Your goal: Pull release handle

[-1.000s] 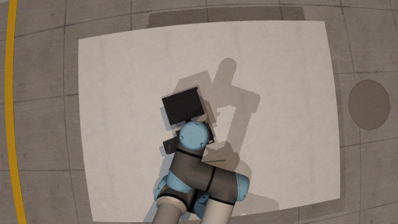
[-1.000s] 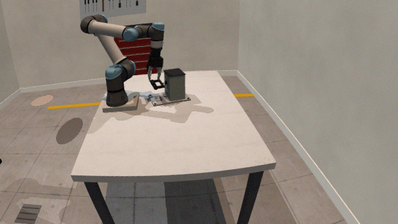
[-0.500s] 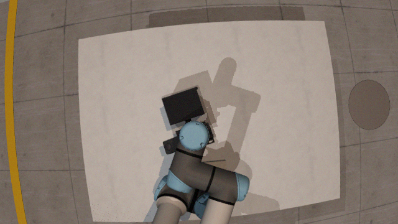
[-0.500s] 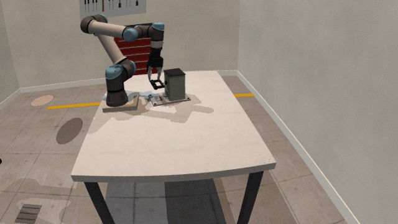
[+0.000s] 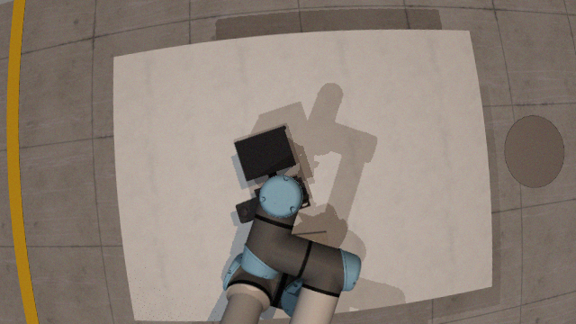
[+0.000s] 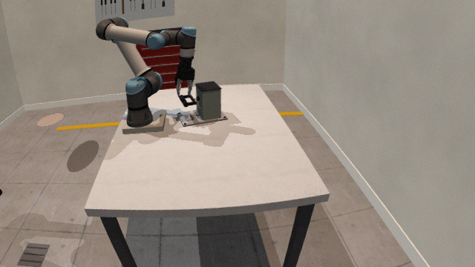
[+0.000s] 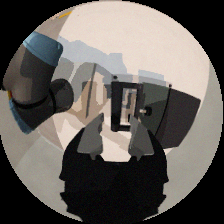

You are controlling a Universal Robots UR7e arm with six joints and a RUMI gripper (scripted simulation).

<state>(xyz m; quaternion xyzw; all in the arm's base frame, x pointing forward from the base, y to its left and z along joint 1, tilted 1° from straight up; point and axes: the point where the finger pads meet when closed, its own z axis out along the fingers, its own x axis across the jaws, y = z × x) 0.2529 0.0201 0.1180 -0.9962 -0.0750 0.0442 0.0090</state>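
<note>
The arm is bent over the table (image 6: pixel 208 174), its wrist pointed straight down beside the grey box (image 6: pixel 208 101). The gripper (image 6: pixel 185 93) is held just above the release handle (image 6: pixel 187 99), fingers partly spread, pinching nothing.

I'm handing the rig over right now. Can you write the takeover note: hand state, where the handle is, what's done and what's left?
Hand: partly open and pointing down, with nothing clamped between the fingers.
Handle: a black frame sticking out of the side of the box that faces the arm. It sits just below the fingertips, which stand either side of its near end. I cannot tell whether they touch it.
Box: upright on the table.
Done: the hand is lined up over the handle.
Left: close on the grip, pull it fully out and hold steady, touching nothing else.
</note>
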